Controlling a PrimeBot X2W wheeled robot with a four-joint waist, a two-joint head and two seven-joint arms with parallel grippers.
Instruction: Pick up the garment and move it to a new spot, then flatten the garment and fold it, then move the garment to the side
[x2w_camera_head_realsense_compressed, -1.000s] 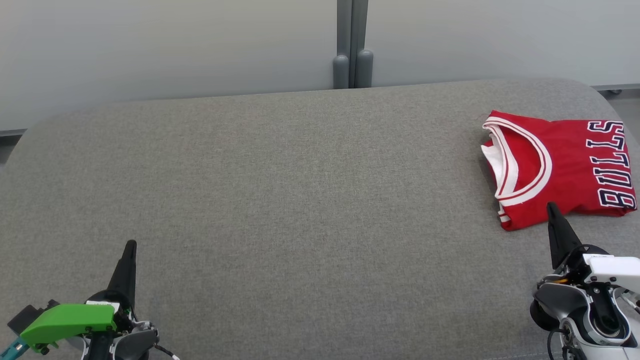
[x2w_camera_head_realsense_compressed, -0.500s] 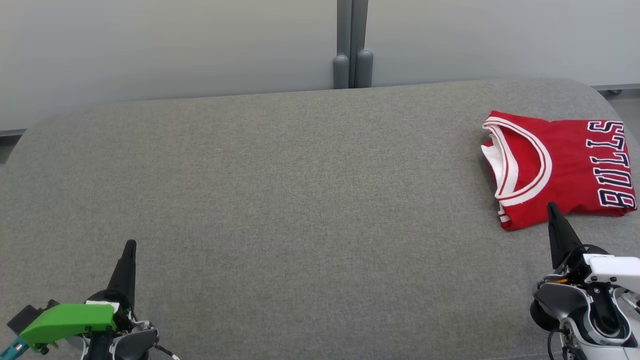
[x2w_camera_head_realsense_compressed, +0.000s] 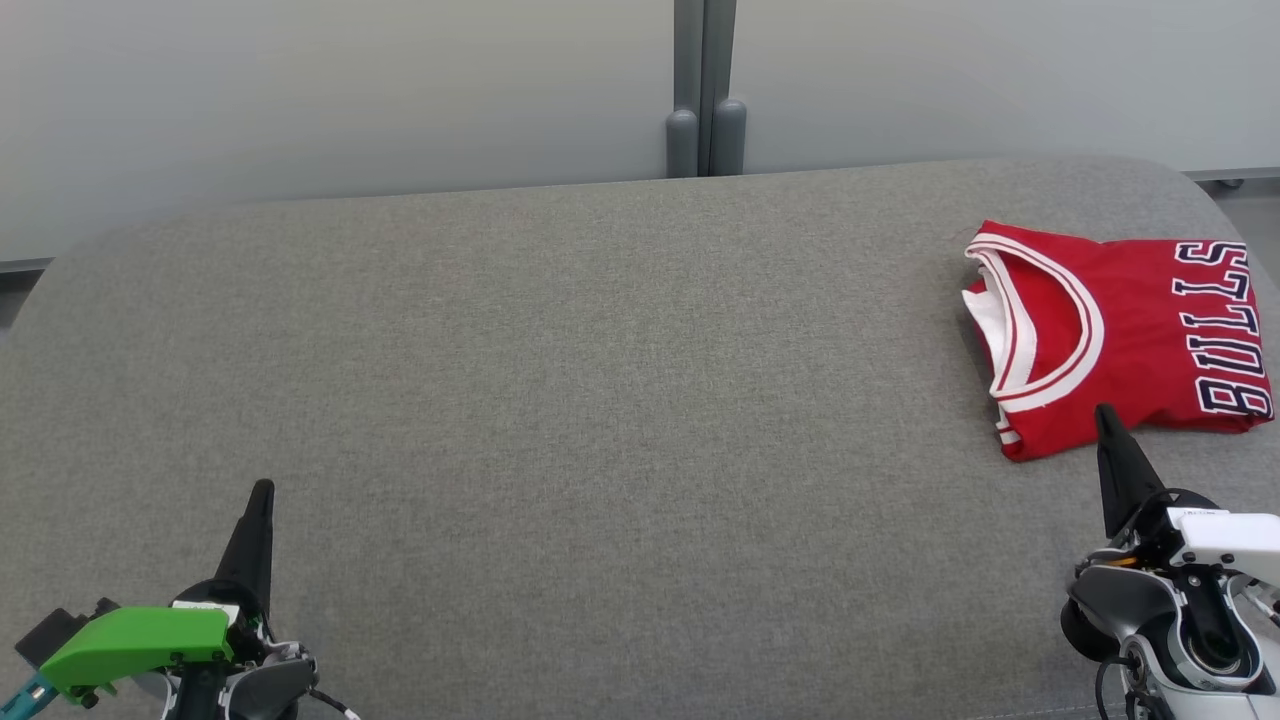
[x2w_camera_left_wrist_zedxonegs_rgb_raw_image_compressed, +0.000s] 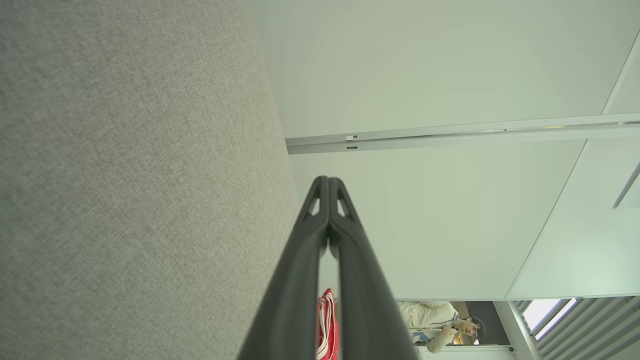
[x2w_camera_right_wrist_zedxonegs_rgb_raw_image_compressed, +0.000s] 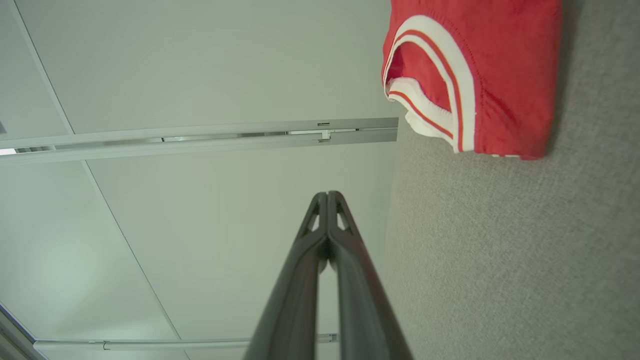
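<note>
Where the grey padded table (x2w_camera_head_realsense_compressed: 560, 400) ends on the right, the folded red Bulls jersey (x2w_camera_head_realsense_compressed: 1130, 330) lies.
Left gripper (x2w_camera_head_realsense_compressed: 262, 488) and right gripper (x2w_camera_head_realsense_compressed: 1103, 412) pinched shut, empty; the right's tip near the hem; it is already clear of the fold, at rest.

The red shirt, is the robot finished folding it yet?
Looks done: the red basketball jersey with white trim lies folded at the right end of the grey fabric-covered table. In hand: nothing; the left gripper and right gripper are shut, empty. Left: seemingly nothing.
</note>
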